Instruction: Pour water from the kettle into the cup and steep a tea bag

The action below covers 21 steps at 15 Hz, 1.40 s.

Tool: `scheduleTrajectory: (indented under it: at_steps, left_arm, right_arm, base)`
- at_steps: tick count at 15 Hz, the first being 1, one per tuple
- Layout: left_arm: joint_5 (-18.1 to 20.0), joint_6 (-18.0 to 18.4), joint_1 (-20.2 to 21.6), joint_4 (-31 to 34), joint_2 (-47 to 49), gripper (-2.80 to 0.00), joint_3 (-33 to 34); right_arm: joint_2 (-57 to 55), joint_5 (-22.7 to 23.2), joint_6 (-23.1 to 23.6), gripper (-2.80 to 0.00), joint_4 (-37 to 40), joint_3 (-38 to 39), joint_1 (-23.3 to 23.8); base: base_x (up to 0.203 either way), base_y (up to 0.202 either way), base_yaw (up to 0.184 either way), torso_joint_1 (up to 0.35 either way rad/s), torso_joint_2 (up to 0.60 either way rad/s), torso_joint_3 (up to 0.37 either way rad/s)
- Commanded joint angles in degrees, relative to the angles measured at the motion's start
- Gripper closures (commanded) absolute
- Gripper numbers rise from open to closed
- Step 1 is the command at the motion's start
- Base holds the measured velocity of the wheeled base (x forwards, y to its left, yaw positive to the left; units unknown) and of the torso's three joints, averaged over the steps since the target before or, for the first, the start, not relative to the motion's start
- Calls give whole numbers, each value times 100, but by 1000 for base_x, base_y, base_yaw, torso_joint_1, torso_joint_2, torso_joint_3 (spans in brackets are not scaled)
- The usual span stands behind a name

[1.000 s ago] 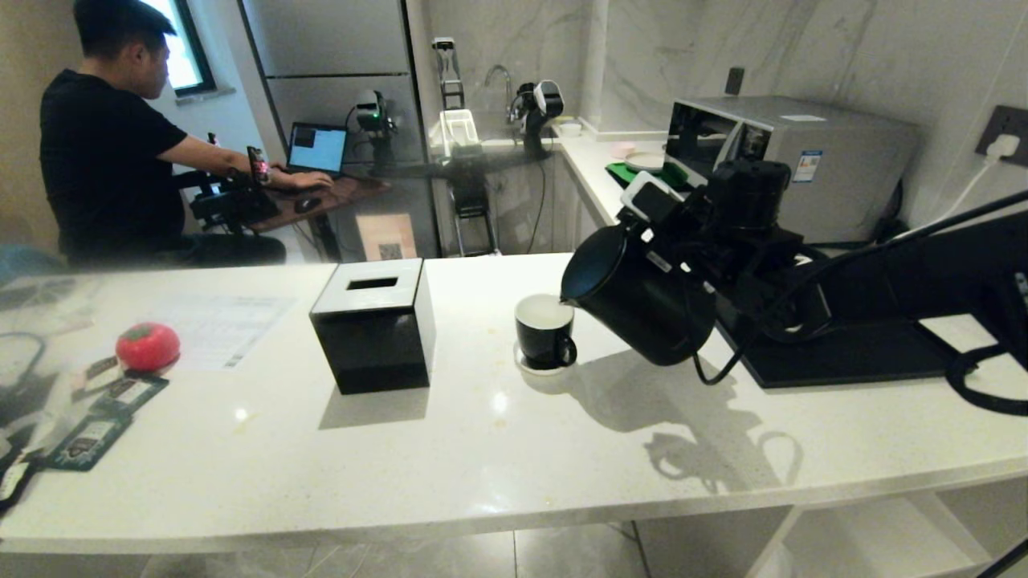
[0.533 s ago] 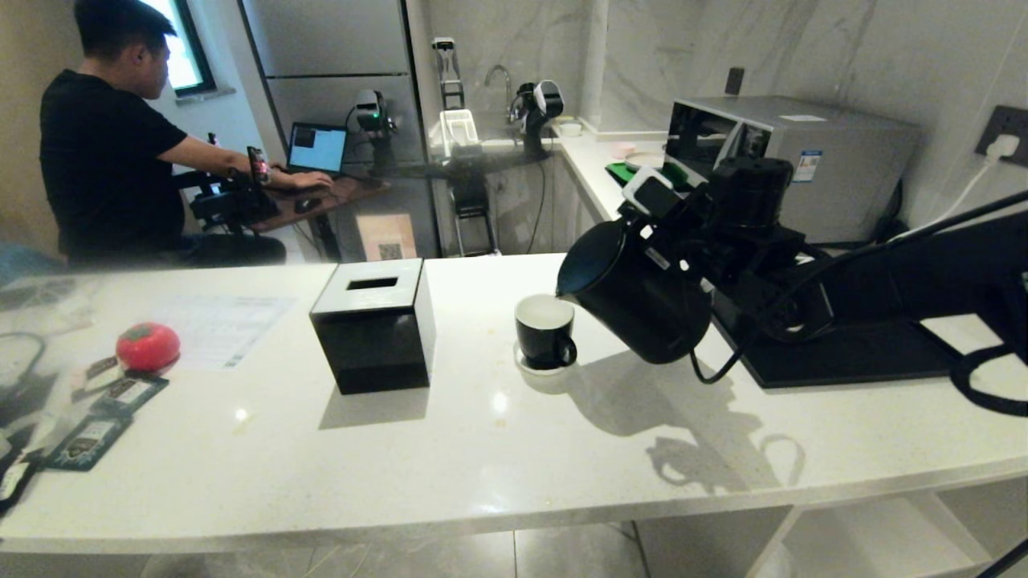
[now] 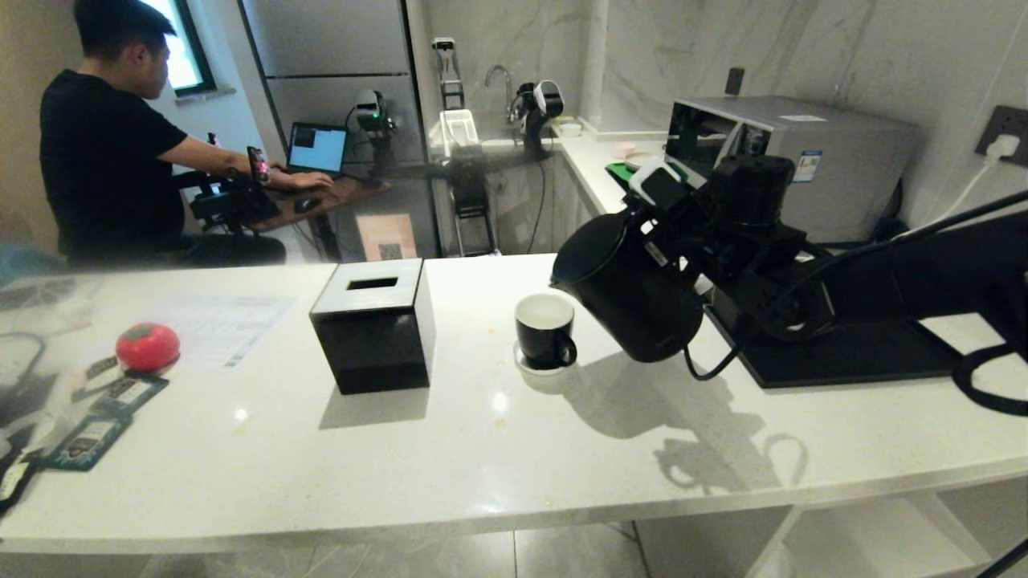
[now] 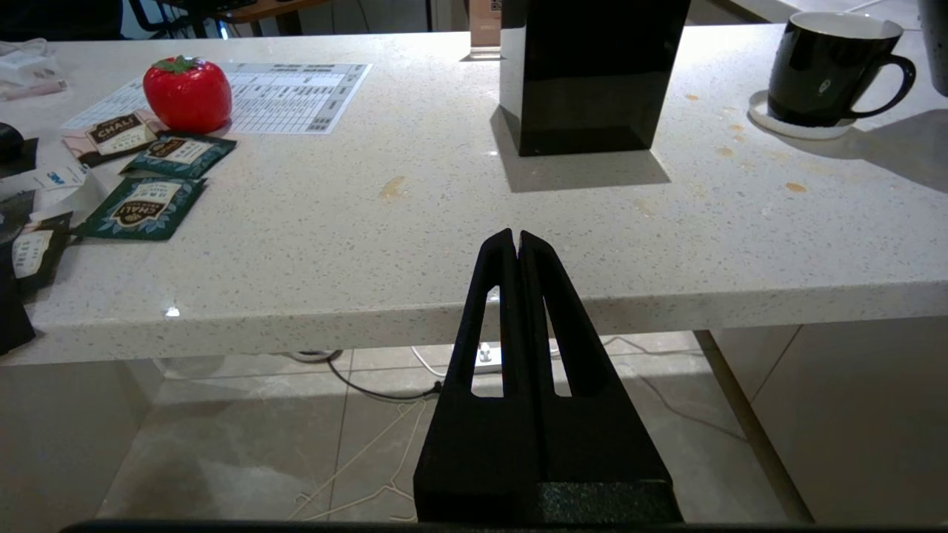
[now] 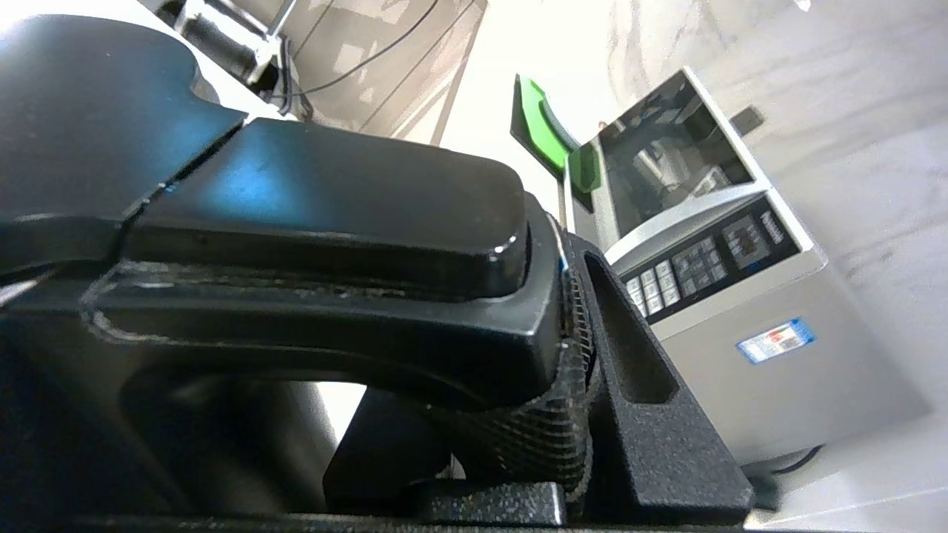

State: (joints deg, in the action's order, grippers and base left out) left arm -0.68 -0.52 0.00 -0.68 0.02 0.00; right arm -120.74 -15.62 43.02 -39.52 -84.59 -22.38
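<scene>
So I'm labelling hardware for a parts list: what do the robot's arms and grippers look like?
Both grippers are matte black. The left gripper has two tapering wedge fingers with slotted cut-outs. The right gripper has a textured mesh-like pad. The right arm is black, trailing black cables, with a white-cased module near its wrist.

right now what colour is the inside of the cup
White inside, black outside; the cup shows it best in the head view.
</scene>
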Motion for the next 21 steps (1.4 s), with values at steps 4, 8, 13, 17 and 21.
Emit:
scheduleTrajectory:
  at_steps: [4, 8, 13, 17, 21]
  left_arm:
    - [-2, -3, 0, -2, -2, 0, 0]
    - [-2, -9, 0, -2, -2, 0, 0]
    - [-2, 0, 0, -2, -2, 0, 0]
    - [-2, 0, 0, -2, -2, 0, 0]
    - [-2, -9, 0, -2, -2, 0, 0]
  right_arm:
    - [62, -226, -535, 0, -13, 18, 5]
    - [188, -271, -823, 0, -15, 182, 34]
    - [470, -275, -1231, 0, -18, 517, 181]
    - [745, -284, -1704, 0, -13, 830, 406]
    - [944, -284, -2149, 0, -12, 949, 626]
  base:
    - [0, 0, 0, 0, 0, 0]
    - [0, 0, 0, 0, 0, 0]
    - [0, 0, 0, 0, 0, 0]
    - [0, 0, 0, 0, 0, 0]
    - [0, 0, 0, 0, 0, 0]
